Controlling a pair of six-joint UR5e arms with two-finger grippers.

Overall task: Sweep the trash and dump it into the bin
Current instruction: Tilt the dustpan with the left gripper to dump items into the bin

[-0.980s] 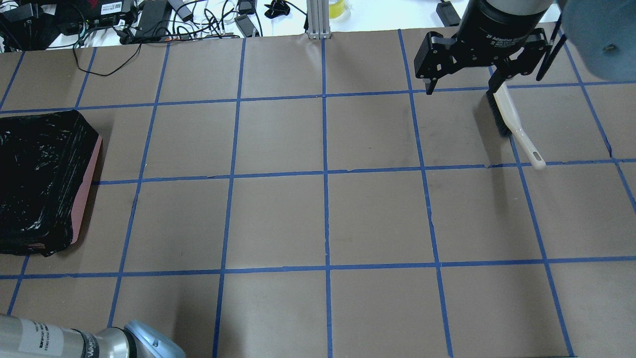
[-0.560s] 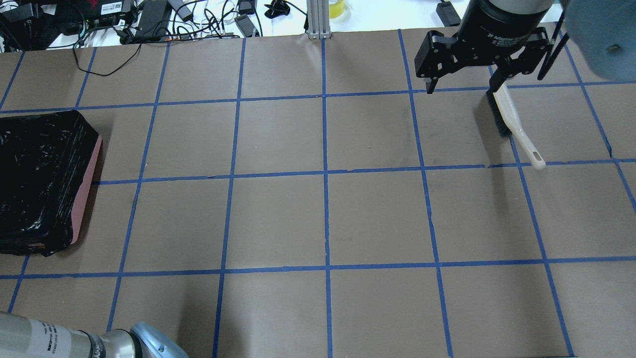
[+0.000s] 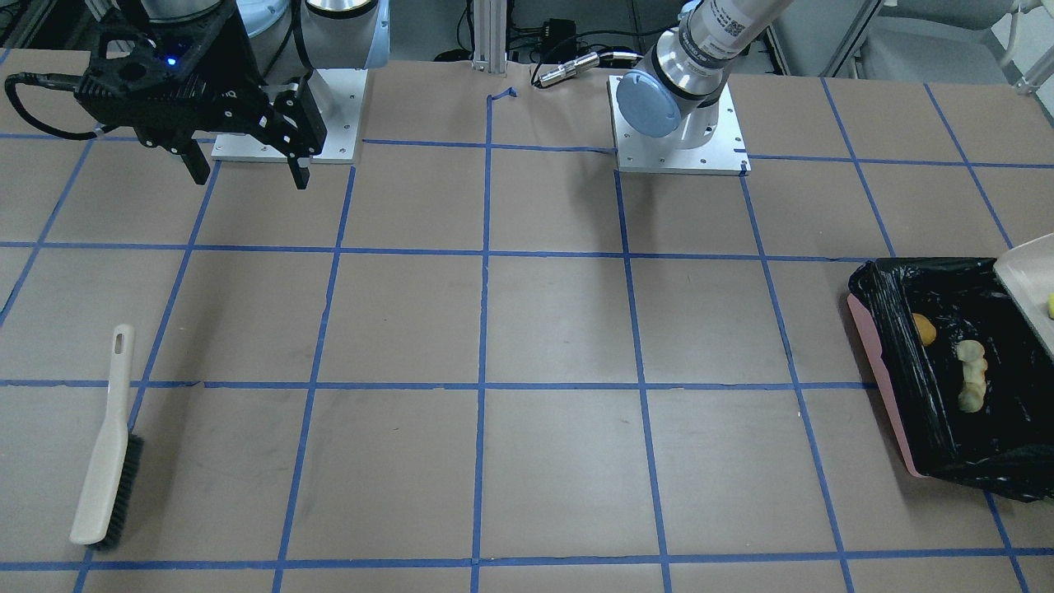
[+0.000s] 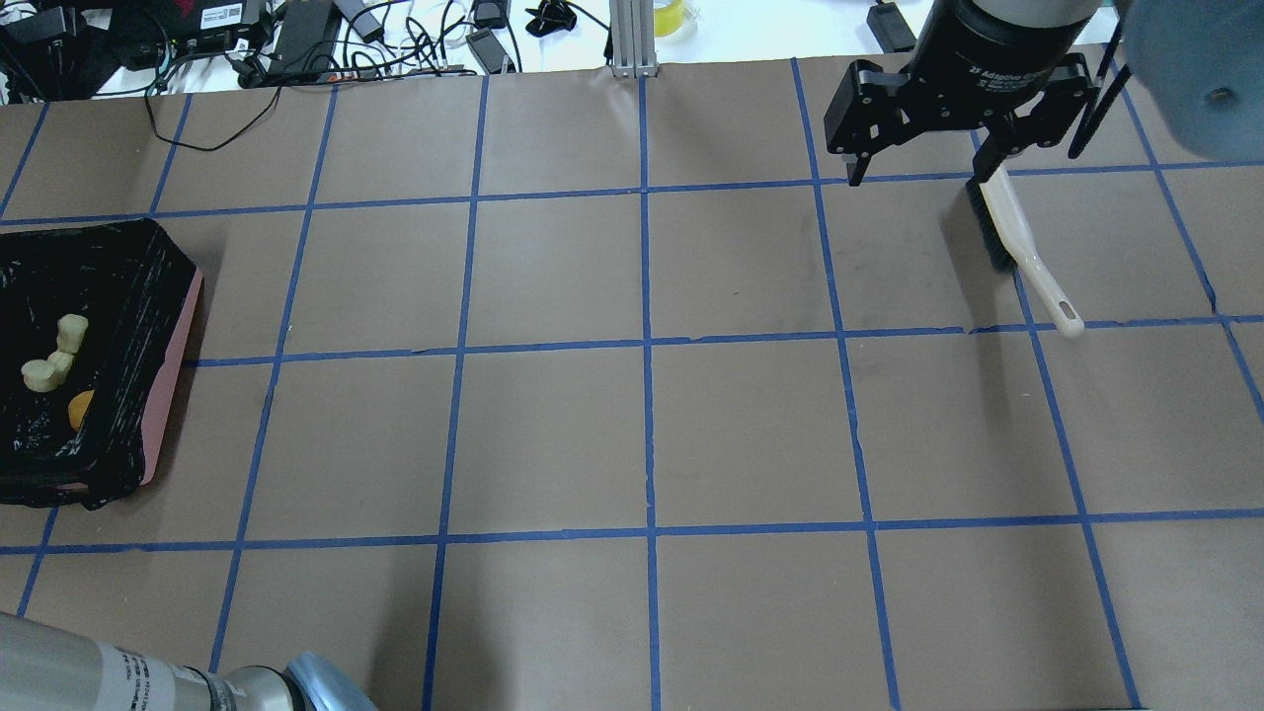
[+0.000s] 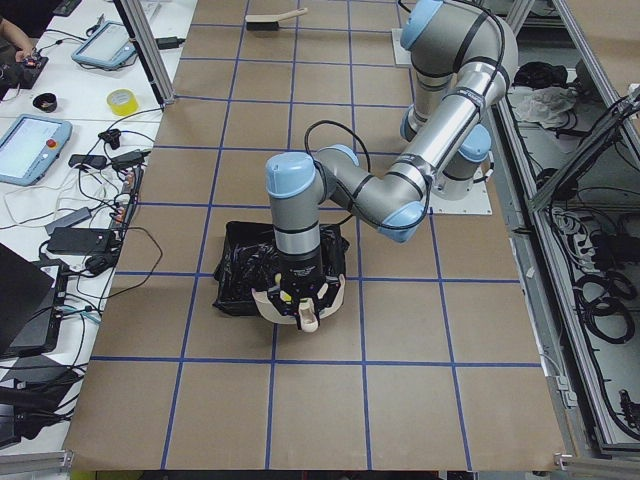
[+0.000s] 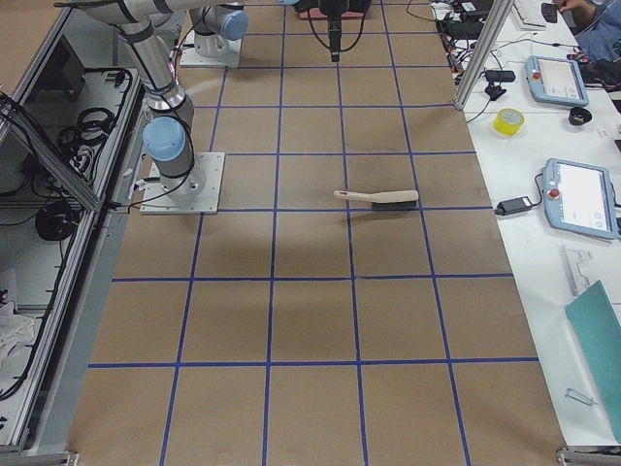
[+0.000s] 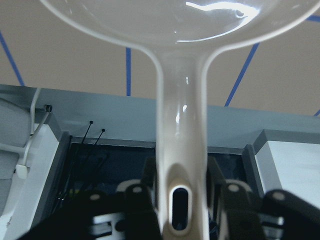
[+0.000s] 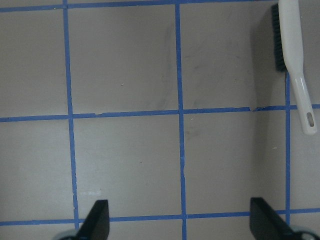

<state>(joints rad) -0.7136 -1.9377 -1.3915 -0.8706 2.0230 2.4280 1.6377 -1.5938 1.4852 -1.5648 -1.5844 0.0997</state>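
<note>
The bin, pink-sided with a black bag, stands at the table's left edge and also shows in the front view. A tan-and-white bread piece and an orange lump lie in it; both show in the overhead view, the bread piece and the lump. A yellow-green wedge sits on the beige dustpan, tilted over the bin. My left gripper is shut on the dustpan's handle. My right gripper is open and empty, high above the far right.
A beige hand brush with black bristles lies on the table at the far right, just beside and below my right gripper; it also shows in the right wrist view. Cables and boxes lie beyond the table's far edge.
The bread piece and the orange lump now lie in the bin, which showed only black bag before. My left arm's elbow has shifted slightly right. The right arm has not moved.
</note>
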